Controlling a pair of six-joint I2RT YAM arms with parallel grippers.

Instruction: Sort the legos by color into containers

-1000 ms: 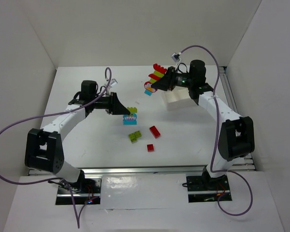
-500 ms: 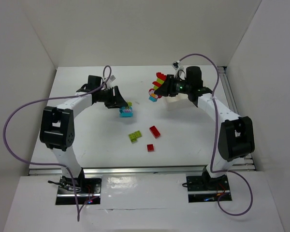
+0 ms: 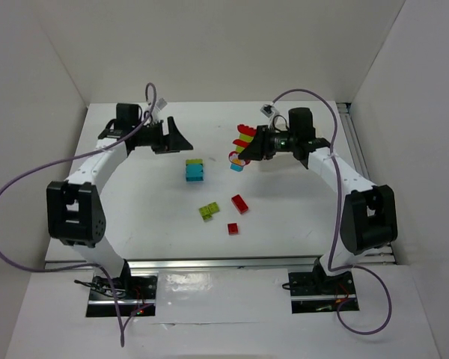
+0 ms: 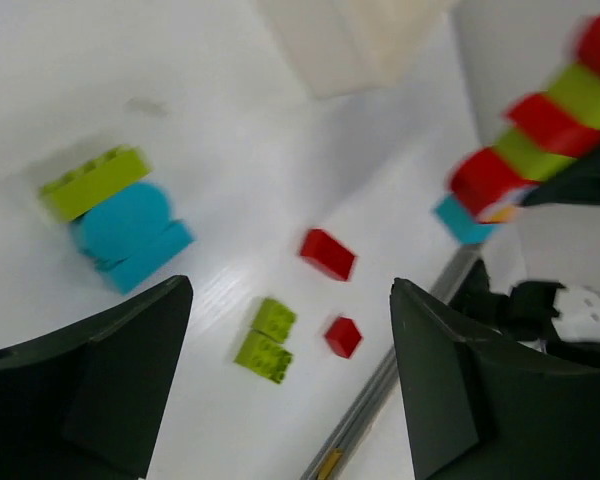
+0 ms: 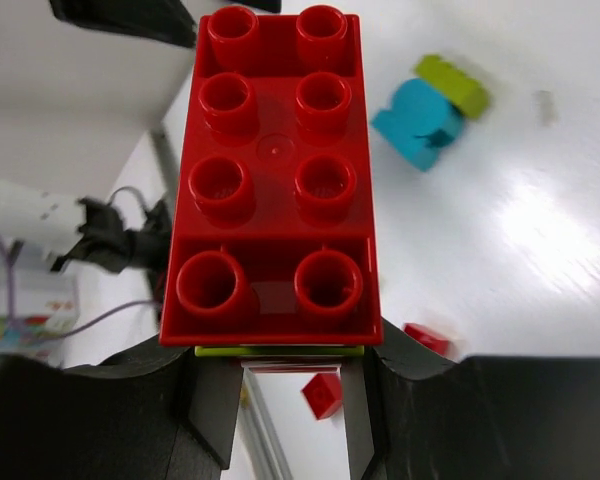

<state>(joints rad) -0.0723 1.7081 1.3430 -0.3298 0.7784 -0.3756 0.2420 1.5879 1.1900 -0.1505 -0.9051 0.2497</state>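
Bench [image 3: 135, 202]: a white surface with white walls on three sides; both arms reach in from the near edge.
Left hand [image 3: 181, 142]: above the far-left part of the bench, fingers spread wide with nothing between them.
Cyan-and-lime block [image 3: 194, 170]: a lime brick joined to a chunkier cyan piece. It rests on the bench just right of the left hand, toward the far edge and apart from the fingers.
Lime pair [image 3: 208, 212]: two lime bricks touching each other, near the middle of the bench.
Larger red brick [image 3: 240, 203]: lies just right of the lime pair, separate from it.
Small red brick [image 3: 233, 229]: nearest the near edge, by itself.
Striped stack [image 3: 242, 146]: red and lime bricks alternating, with a cyan one at the low end. It is lifted off the bench and tilted, right of centre toward the far edge.
Right hand [image 3: 251, 144]: clenched on the striped stack; its wrist view shows the fingers pressed on both sides below the red top brick.
White tray [image 4: 330, 45]: blurred in the left wrist view, toward the far-right part of the bench; its compartments cannot be made out.
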